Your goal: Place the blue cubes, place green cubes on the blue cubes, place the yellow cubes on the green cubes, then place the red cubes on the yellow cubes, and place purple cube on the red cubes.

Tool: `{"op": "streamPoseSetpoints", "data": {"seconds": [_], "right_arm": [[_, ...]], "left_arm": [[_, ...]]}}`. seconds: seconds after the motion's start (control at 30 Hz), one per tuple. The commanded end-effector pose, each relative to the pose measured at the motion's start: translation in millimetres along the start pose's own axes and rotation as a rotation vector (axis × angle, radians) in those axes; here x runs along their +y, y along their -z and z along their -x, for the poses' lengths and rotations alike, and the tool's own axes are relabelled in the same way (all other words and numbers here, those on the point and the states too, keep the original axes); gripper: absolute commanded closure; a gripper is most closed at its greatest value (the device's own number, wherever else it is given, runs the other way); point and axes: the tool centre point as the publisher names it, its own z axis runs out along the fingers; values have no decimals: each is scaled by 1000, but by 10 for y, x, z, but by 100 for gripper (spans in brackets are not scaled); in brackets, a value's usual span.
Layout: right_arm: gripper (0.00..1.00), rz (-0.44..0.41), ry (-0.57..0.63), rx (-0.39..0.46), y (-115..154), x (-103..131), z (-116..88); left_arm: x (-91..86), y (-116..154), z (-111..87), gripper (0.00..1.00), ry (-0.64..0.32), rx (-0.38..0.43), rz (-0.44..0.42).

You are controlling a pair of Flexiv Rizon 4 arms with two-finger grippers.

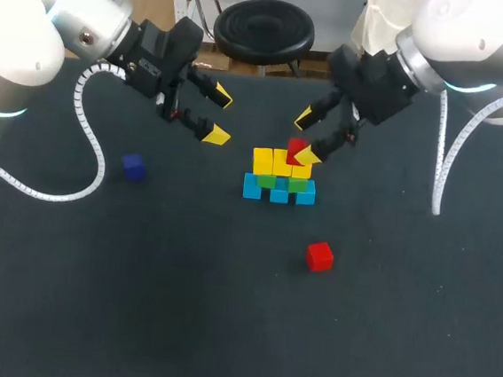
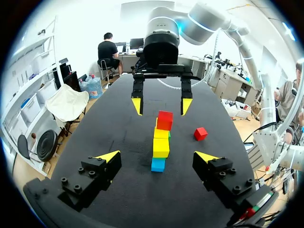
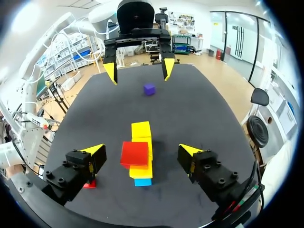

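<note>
A small stack stands mid-table: a row of blue cubes, green cubes on them, then yellow cubes. One red cube rests on the yellow layer at its right end. My right gripper hangs open around that red cube, its fingers clear of both sides. A second red cube lies loose in front of the stack. The purple cube sits alone to the left. My left gripper is open and empty, above the table left of the stack.
Seen from the left wrist, the stack runs away from my left gripper toward my right gripper. The dark table has free room at the front and on both sides.
</note>
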Motion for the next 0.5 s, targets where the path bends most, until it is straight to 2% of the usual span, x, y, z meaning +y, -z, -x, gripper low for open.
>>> {"op": "streamPoseSetpoints", "data": {"seconds": [0.03,0.07,0.1,0.13,0.2,0.33,0.5], "right_arm": [[0,-53,-8,-11,146,132,-69],[0,-70,-13,-19,188,148,-83],[24,-80,-10,-27,231,168,-94],[53,-88,-13,-26,262,184,-105],[62,-96,-17,-29,304,214,-122],[100,-91,-25,-26,300,244,-145],[100,-69,-29,-27,208,254,-144]], "left_arm": [[11,-3,-5,0,-2,-1,-2],[11,-3,-5,0,-2,-1,-2],[11,-3,-5,0,-2,-1,-2],[11,-3,-5,0,-2,-1,-2],[11,-3,-5,0,-2,-1,-2],[11,-3,-5,0,-2,-1,-2],[11,-3,-5,0,-2,-1,-2]]}}
